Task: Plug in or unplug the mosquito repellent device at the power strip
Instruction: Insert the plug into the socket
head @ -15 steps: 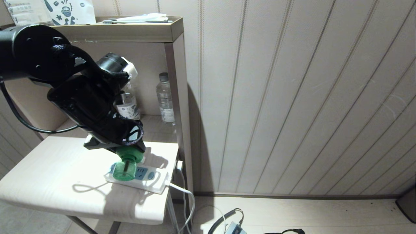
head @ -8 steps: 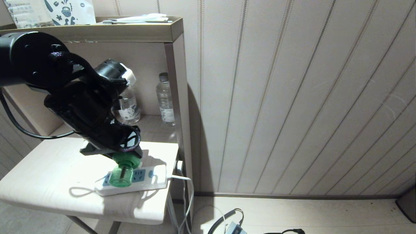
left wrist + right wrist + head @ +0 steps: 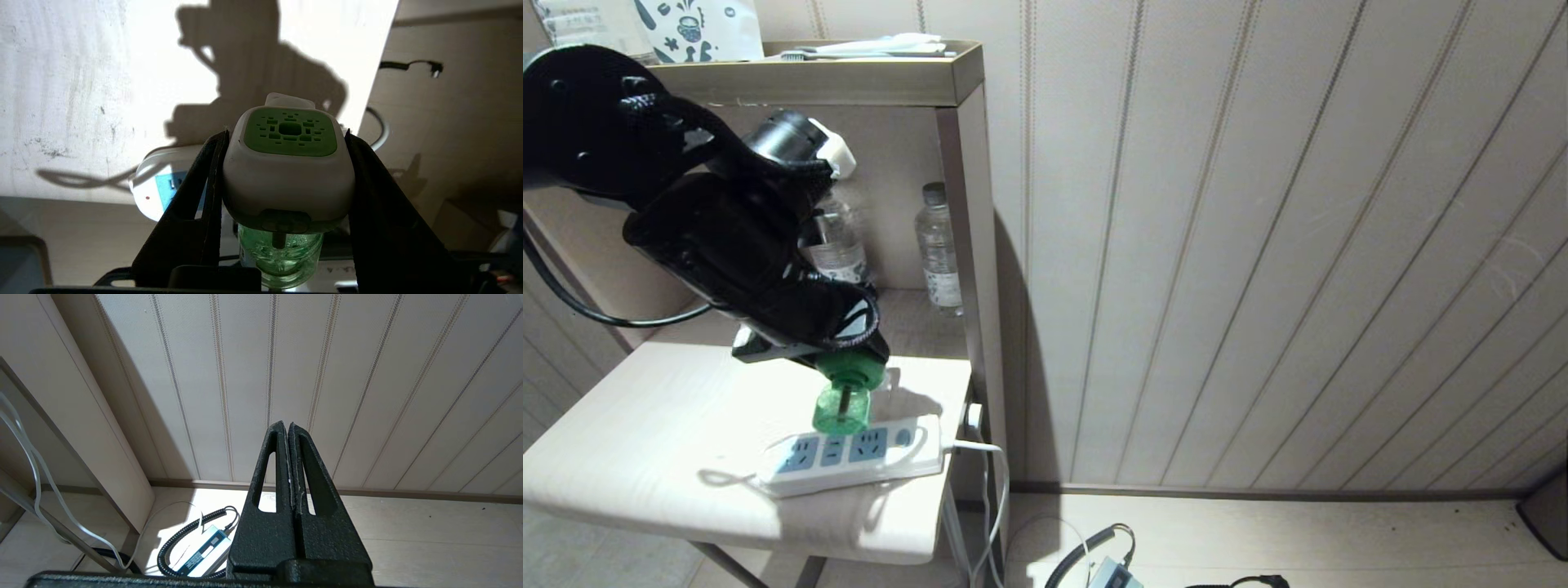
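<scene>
Green mosquito repellent device [image 3: 843, 398], clamped in left jaws above power strip [image 3: 849, 454], fronts water bottles [image 3: 938, 249]; right jaws closed.

One mosquito repellent device [image 3: 843, 400], one power strip [image 3: 849, 461], two water bottles [image 3: 938, 249].

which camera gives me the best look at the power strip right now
The head view: the whole power strip lies on the table with its blue sockets bare, under the mosquito repellent device held by the left gripper. The left wrist view shows only one rounded end behind the device. The right wrist view shows none of it.
</scene>
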You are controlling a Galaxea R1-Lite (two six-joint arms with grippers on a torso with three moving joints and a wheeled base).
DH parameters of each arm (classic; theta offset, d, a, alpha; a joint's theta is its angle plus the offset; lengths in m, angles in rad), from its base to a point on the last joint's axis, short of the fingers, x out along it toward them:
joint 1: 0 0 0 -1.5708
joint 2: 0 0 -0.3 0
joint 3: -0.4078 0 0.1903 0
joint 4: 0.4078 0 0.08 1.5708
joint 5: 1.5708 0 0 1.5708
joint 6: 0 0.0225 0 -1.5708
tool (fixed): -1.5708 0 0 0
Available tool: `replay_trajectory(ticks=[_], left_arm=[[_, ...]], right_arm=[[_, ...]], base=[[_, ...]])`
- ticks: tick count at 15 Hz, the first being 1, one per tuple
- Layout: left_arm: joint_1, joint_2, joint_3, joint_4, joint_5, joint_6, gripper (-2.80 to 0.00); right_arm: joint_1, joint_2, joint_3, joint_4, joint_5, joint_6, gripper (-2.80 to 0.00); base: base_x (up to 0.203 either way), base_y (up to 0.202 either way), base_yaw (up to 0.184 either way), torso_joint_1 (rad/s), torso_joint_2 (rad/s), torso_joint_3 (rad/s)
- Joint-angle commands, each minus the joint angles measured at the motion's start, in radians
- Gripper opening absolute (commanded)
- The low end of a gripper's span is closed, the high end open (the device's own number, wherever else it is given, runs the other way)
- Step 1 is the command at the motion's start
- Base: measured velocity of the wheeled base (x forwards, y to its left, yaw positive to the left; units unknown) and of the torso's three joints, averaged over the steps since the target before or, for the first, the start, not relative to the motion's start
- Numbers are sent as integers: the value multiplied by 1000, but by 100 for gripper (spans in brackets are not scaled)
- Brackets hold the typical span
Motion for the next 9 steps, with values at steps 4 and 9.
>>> replay_trajectory(ticks=[4,9], left_arm=[[4,-2,-107,95,52,-88,-280],[-3,25,-122,159,47,-195,-280]], right_arm=[[1,1,0,0,0,0,-280],[1,1,0,0,0,0,-280]], base=[[0,0,0,0,0,0],[0,0,0,0,0,0]])
